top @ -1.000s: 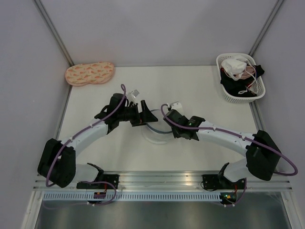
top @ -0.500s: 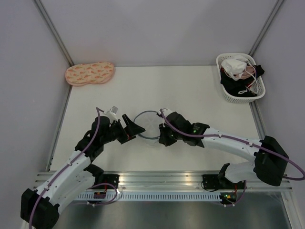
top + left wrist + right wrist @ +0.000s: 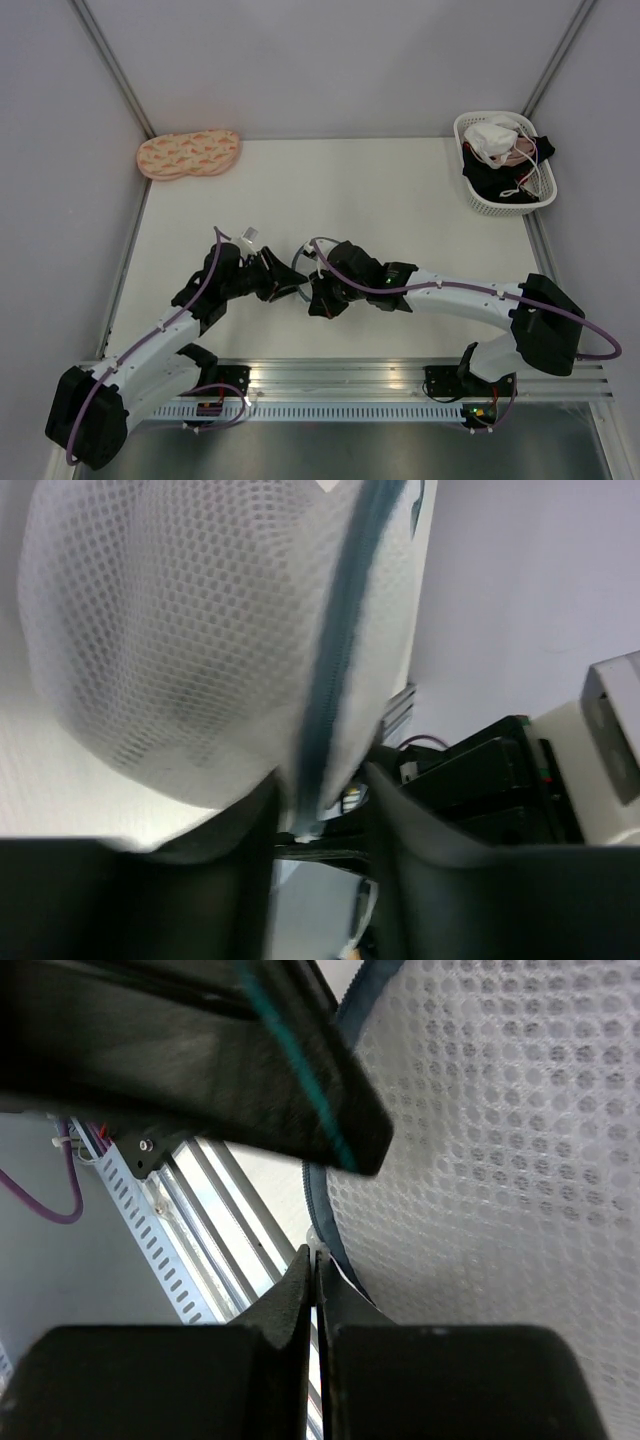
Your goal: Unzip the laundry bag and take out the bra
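Note:
The laundry bag [image 3: 200, 630], a white mesh pouch, stands on edge between my two grippers, and only a sliver of it [image 3: 300, 268] shows from above. Its blue-grey zip rim [image 3: 340, 650] runs down between the fingers of my left gripper [image 3: 320, 800], which is still open with a gap beside the rim. My right gripper [image 3: 316, 1255] is shut on a small white zip pull at the bag's rim [image 3: 322, 1195], and from above it sits at the bag's near side [image 3: 318, 300]. The bra does not show; the mesh hides what is inside.
A white lattice basket [image 3: 505, 165] with garments stands at the back right. A peach patterned pad [image 3: 188, 154] lies at the back left. The aluminium rail [image 3: 340, 375] runs along the near edge, just below both grippers.
Both grippers and the bag have shifted left and toward the near edge. The left gripper's fingers have narrowed around the bag's rim. The right gripper has stayed shut.

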Motion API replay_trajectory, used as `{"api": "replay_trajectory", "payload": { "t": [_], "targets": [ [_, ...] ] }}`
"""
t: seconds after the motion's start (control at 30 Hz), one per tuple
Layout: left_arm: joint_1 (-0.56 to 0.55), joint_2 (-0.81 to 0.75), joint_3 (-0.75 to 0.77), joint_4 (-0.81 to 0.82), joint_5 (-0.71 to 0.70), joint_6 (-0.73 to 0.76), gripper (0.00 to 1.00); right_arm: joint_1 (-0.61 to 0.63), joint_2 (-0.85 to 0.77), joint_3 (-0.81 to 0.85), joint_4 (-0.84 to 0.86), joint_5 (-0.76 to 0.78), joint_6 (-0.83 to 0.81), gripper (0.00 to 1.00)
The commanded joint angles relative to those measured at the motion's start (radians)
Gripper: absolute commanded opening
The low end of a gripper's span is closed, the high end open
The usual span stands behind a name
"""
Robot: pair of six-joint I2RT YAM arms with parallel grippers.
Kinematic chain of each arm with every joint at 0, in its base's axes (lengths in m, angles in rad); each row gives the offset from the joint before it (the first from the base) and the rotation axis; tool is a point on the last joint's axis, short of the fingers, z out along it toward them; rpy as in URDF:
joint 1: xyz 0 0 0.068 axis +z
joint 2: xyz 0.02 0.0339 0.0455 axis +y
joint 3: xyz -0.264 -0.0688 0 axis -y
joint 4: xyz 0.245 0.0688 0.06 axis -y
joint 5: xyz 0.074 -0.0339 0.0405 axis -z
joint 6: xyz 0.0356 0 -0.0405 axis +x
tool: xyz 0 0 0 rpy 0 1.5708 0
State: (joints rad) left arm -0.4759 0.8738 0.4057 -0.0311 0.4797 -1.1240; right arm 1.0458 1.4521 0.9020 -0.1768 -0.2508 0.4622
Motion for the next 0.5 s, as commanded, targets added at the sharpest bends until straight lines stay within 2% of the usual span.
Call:
{"api": "replay_trajectory", "payload": {
  "t": [0.0,0.07,0.1,0.37,0.47],
  "targets": [
    [-0.009,0.039,-0.011,0.134,0.005,-0.030,0.33,0.010,-0.002,0.046,0.040,-0.018,-0.023,0.00],
    [-0.013,0.062,-0.010,0.146,0.007,-0.023,0.15,0.010,-0.006,0.046,0.030,-0.010,-0.025,0.00],
    [-0.016,0.085,-0.005,0.148,0.010,-0.019,0.02,0.010,-0.009,0.046,0.028,-0.007,-0.026,0.01],
    [-0.017,0.080,-0.010,0.116,-0.042,0.018,0.02,0.010,-0.022,0.052,-0.033,-0.002,-0.051,0.01],
    [-0.012,0.074,0.021,0.079,-0.091,0.041,0.02,0.014,-0.012,0.070,-0.113,-0.010,-0.079,0.00]
  ]
}}
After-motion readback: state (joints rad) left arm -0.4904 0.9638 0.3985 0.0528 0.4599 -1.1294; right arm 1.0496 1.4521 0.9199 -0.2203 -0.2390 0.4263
